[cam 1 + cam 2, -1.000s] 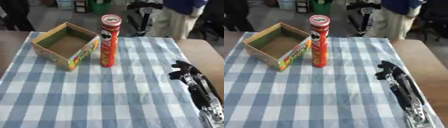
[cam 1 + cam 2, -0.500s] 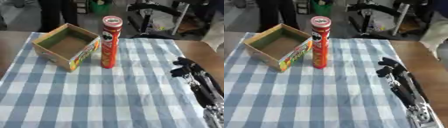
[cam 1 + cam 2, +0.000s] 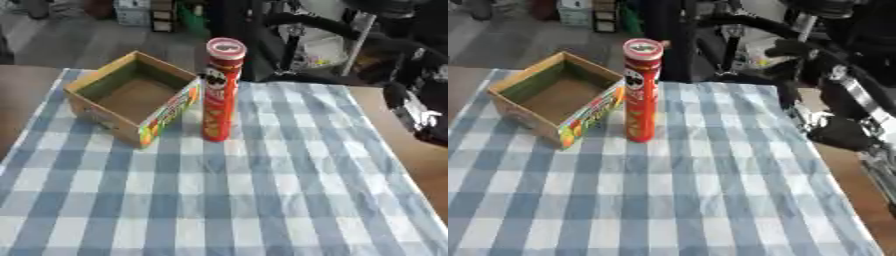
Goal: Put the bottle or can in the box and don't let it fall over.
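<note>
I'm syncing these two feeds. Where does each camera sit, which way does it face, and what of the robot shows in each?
Left eye view: in the head, looking down at the checked cloth, the box and the upright can; the right arm shows blurred at the right edge.
Right eye view: beside it, same aim; the right hand and arm show raised at the right.
Both share the box, the can and the cloth; the left hand shows in neither.

right hand [image 3: 837, 131] just dark blur at right side, fingers impossible to read, arm runs off lower right edge; can [image 3: 220, 90] label blurry but mascot face still recognizable; box [image 3: 131, 96] side print only colour blobs; background behind table all murky dark shapes
</note>
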Robot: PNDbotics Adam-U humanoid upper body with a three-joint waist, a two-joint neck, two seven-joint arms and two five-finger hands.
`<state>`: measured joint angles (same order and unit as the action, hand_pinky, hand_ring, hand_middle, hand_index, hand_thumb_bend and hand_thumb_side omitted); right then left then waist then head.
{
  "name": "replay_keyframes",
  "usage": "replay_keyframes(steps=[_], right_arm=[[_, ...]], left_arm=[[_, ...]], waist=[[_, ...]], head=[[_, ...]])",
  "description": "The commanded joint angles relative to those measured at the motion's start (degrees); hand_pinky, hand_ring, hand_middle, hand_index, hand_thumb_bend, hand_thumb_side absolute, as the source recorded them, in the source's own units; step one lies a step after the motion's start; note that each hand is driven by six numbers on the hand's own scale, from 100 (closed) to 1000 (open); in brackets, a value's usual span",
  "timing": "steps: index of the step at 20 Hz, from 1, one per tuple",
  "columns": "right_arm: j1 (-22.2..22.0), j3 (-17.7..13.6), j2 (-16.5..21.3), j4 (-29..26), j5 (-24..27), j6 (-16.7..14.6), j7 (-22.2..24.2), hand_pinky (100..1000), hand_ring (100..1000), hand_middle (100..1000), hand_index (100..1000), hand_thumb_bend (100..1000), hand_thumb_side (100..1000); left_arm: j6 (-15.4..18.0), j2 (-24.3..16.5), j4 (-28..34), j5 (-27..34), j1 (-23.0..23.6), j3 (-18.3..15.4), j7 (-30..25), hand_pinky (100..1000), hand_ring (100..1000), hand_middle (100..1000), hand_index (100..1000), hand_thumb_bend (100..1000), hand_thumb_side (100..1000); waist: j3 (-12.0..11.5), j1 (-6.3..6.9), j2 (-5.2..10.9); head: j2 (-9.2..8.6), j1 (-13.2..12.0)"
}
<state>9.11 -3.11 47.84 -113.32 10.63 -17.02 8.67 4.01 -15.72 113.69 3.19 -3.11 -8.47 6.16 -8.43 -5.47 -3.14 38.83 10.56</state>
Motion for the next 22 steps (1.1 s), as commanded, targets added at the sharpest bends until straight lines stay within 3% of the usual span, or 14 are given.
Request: replay_keyframes(steps=[1,5,9,14,22], right_arm=[[4.7,0.6,6.8,-1.3,2.5,2.1,1.7,736,787,853,952,100,454],[12.9,2.9,8.9,-0.1,4.2,6.6,4.3,757,820,875,962,100,449],[23.5,6.6,8.8,6.3,2.0,9.2,8.7,826,893,924,981,100,453],[35.5,11.7,4.9,17.9,-6.4,10.1,16.4,868,928,953,994,100,513],[45.8,15.8,-3.3,37.4,-21.6,8.7,20.7,921,955,965,997,100,641]], left_arm=[[0.1,-0.8,0.5,0.2,-0.7,0.3,-0.6,700,550,547,660,100,719],[0.2,-0.8,0.6,0.4,-0.9,0.7,-1.0,700,551,548,660,100,718],[0.2,-0.6,0.5,0.8,-1.2,1.1,-1.5,700,552,549,660,100,720],[0.2,-0.2,0.5,1.4,-2.3,2.0,-2.5,700,552,549,660,100,720],[0.2,0.4,0.3,2.7,-4.1,3.4,-4.3,700,551,549,660,100,721]], waist=[[-0.3,0.29,0.18],[-1.2,0.66,-0.03],[-2.4,0.92,-0.22],[-4.7,1.35,-0.73],[-9.3,1.83,-1.57]], head=[[-1.19,0.8],[-1.5,1.6],[-2.13,2.9],[-3.52,6.2],[-5.06,11.5]])
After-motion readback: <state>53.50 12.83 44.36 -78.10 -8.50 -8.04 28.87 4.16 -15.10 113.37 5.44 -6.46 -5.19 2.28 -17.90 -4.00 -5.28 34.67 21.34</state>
